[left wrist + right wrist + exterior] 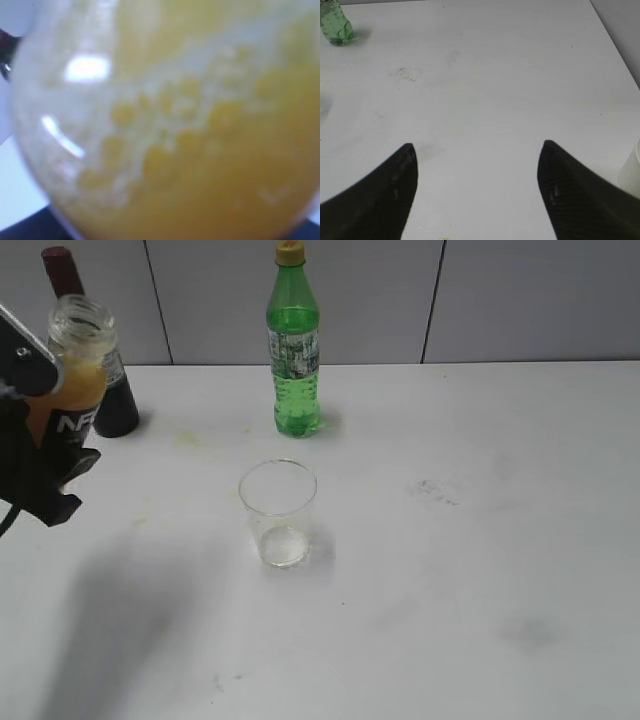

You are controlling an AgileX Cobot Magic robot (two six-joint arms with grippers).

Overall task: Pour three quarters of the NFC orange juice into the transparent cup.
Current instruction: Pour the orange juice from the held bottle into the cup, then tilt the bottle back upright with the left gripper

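Observation:
The NFC orange juice bottle [75, 375] is uncapped and held roughly upright above the table at the far left. My left gripper [45, 455] is shut on its lower body. In the left wrist view the juice [175, 150] fills the frame, blurred, and the jaws show only in the bottom corners. The transparent cup [278, 512] stands upright and looks empty at the table's middle, to the right of the bottle and lower. My right gripper [477, 150] is open and empty over bare table; it does not show in the exterior view.
A tall green soda bottle [294, 345] stands behind the cup and also shows in the right wrist view [335, 25]. A dark wine bottle [112, 390] stands at the back left, behind the held bottle. A white object [631, 170] sits at the right wrist view's right edge.

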